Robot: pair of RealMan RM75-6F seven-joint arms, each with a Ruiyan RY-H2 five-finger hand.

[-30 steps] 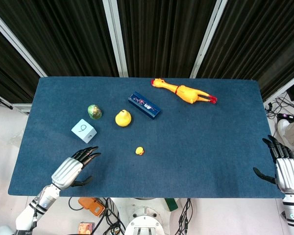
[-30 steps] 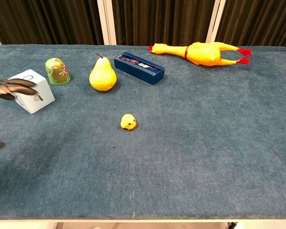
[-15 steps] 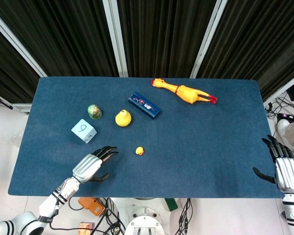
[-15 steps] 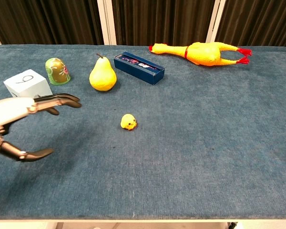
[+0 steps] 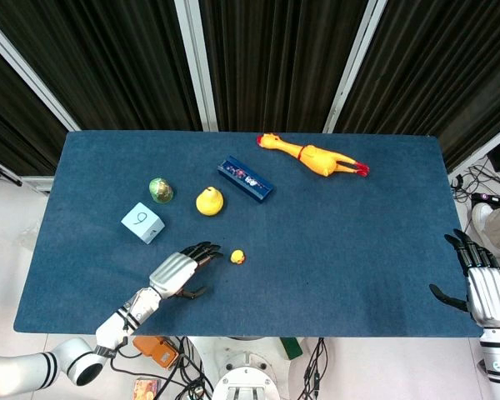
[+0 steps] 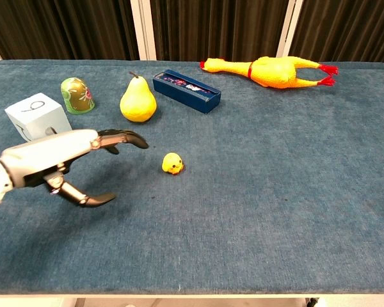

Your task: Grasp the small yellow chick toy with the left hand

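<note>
The small yellow chick toy (image 5: 237, 257) (image 6: 172, 164) sits on the blue table a little in front of its middle. My left hand (image 5: 180, 270) (image 6: 70, 158) hovers just to the chick's left with fingers spread and thumb held apart, holding nothing; its fingertips (image 6: 139, 141) stop a short gap from the toy. My right hand (image 5: 483, 287) rests open at the table's front right corner, seen only in the head view.
A white number cube (image 6: 36, 115), a green egg-shaped toy (image 6: 77, 95), a yellow pear (image 6: 138, 100) and a dark blue box (image 6: 187, 91) stand behind the left hand. A rubber chicken (image 6: 269, 69) lies at the back of the blue table (image 6: 281, 192).
My left hand has travelled right across the table front, from near the white cube to just beside the chick, staying open. The right hand has not moved.
</note>
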